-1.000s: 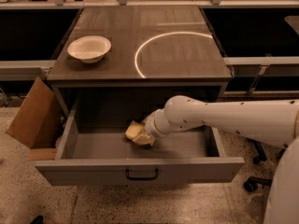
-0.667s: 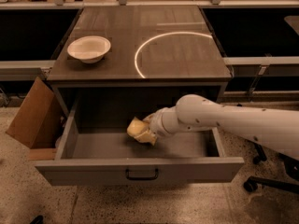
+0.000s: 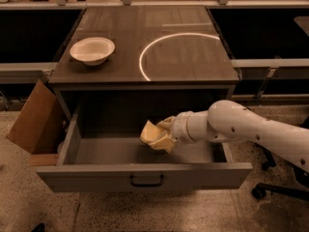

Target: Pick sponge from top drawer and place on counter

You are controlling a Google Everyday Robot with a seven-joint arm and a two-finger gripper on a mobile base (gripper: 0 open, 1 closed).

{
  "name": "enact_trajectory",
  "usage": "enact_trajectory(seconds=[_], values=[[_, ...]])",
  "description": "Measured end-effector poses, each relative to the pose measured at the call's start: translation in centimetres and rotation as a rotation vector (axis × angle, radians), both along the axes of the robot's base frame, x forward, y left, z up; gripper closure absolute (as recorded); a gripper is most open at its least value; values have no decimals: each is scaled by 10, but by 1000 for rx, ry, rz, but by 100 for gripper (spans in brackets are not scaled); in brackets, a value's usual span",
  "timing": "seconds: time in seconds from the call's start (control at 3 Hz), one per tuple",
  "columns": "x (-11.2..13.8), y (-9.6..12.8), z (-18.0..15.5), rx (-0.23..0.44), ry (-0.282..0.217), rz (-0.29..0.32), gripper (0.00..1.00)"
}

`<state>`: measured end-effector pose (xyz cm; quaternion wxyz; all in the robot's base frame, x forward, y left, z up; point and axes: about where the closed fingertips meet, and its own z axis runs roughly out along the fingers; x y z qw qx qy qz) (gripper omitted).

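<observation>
- While the top drawer (image 3: 96,178) stands pulled wide open across the lower middle of the frame, the white arm (image 3: 241,127) reaches in from the right edge, crossing over the drawer's right wall.
- The gripper (image 3: 164,133) sits at the tip of that arm, inside the drawer cavity, just right of the frame's centre.
- Its jaws are clamped on the sponge (image 3: 150,135), gripping the pale yellow block along its right side.
- The sponge is tilted, one corner up, and juts out to the left of the gripper in the middle of the drawer; it looks raised off the grey drawer floor, though that gap is hard to judge.
- A small dark handle (image 3: 146,181) sits centred on the drawer's front panel, straight below the sponge in the frame.
- Up top, the counter (image 3: 193,66) fills the upper middle, with the bright arc (image 3: 166,35) curving across its right half.
- A white bowl (image 3: 92,50) rests on the counter at the upper left, well apart from the arc.
- At the left edge a brown cardboard box (image 3: 34,120) leans just beside the drawer's left wall.
- Speckled floor (image 3: 169,211) runs along the bottom.
</observation>
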<state>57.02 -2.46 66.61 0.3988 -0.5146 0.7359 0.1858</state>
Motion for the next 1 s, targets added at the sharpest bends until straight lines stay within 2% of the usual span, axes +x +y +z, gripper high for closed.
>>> enact_trajectory(seconds=[0.33, 1.0], values=[[1, -1, 4, 0, -7, 0, 100], [17, -39, 92, -19, -149, -14, 100]])
